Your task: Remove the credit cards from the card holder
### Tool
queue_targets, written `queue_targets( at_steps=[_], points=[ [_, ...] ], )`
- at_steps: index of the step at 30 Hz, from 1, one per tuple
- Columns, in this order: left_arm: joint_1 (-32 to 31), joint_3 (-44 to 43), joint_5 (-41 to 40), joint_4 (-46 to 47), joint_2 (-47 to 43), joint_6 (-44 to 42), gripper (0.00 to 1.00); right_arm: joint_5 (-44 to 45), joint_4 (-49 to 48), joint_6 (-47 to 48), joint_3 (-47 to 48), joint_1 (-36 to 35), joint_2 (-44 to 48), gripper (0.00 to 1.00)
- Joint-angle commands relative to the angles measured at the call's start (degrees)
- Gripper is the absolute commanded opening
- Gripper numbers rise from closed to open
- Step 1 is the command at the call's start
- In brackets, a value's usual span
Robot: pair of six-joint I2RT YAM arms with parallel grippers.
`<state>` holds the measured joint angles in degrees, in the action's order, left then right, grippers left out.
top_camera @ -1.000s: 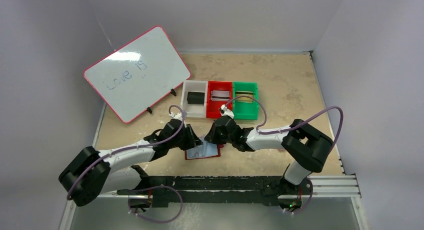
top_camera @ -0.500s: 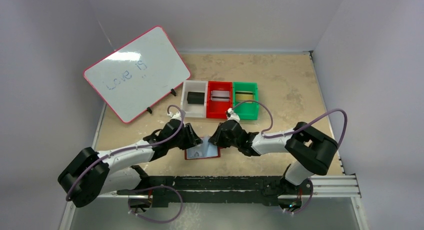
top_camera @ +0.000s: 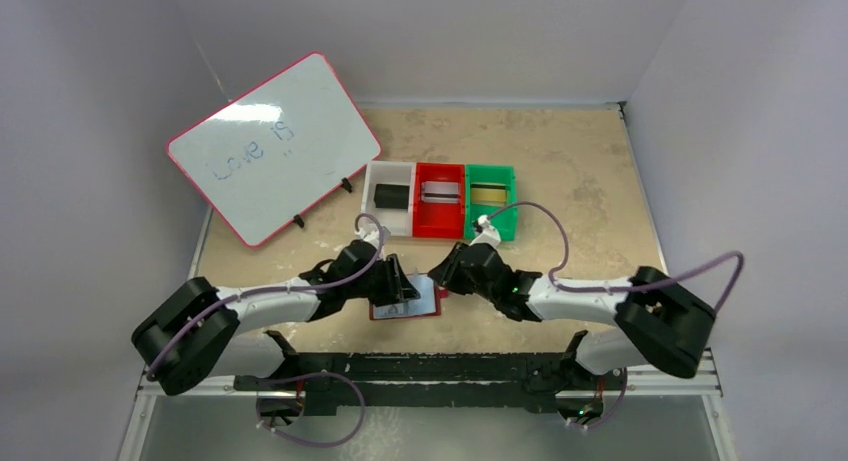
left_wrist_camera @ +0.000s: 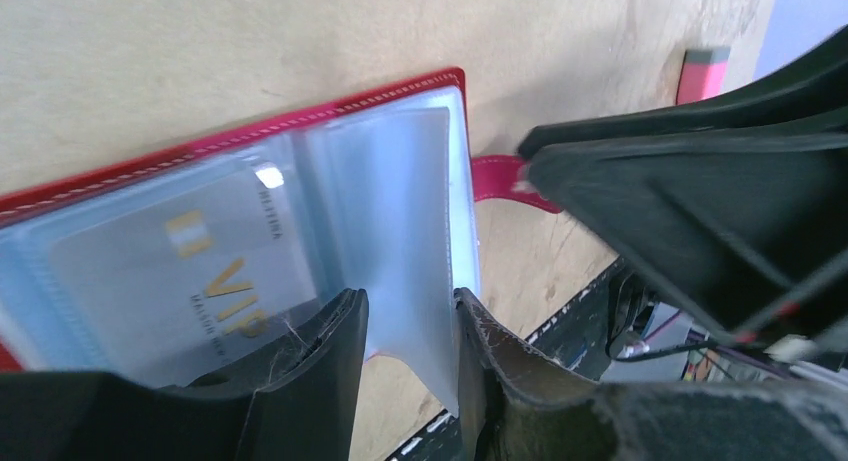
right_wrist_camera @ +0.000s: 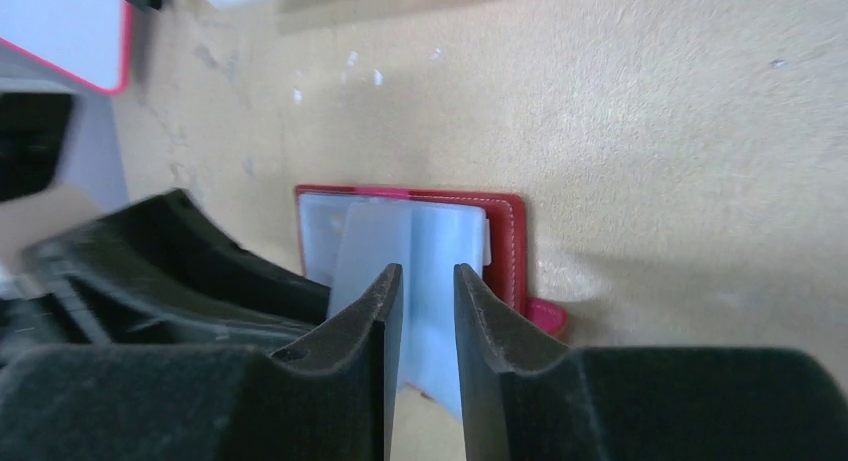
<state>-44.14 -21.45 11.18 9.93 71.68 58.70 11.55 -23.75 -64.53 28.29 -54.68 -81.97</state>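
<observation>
left claw (left_wrist_camera: 408, 299) and right claw (right_wrist_camera: 428, 273), both part-spread, straddle sleeves (left_wrist_camera: 400, 211) of the card holder (left_wrist_camera: 300, 122).

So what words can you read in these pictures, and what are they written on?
"Love is": faint handwriting on the whiteboard.
"VIP": gold letters on the silver card, inside a clear sleeve of the card holder.
Small print under "VIP" and a small word near that card's edge: too blurred to read.
The three bins and what lies in them: nothing readable at this size.
</observation>
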Motion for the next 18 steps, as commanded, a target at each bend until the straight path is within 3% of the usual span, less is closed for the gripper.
queue_targets(
  at_steps=[1, 5, 11, 14, 18],
  points=[
    [-2.5, -3.7, 3.2, 6.5, 3.2, -2.2, 0.37, 8.4, 5.6, -0.8, -1.5, 0.2, 9.8, 0.3],
    [-4.6, -6.3, 2.0, 5.7, 7.2, -3.5, 0.37, 11.3, 9.1, -1.0, -2.9, 0.2, 16.5, 0.4],
    [-7.1, -7.9, -0.9, 6.4, 12.4, -3.9, 0.4, 13.0, 9.7, -1.3, -4.5, 0.2, 21.8, 0.68],
    [-8.3, -8.8, -1.4, 6.6, 10.7, -4.0, 0.41, 13.1, 10.0, -1.1, -3.7, 0.2, 21.6, 0.82],
    [-8.5, -10.0, -8.7, -0.2, 4.1, -4.8, 0.41, 14.4, 10.3, -0.2, -1.4, 0.2, 20.2, 0.89]
  ],
)
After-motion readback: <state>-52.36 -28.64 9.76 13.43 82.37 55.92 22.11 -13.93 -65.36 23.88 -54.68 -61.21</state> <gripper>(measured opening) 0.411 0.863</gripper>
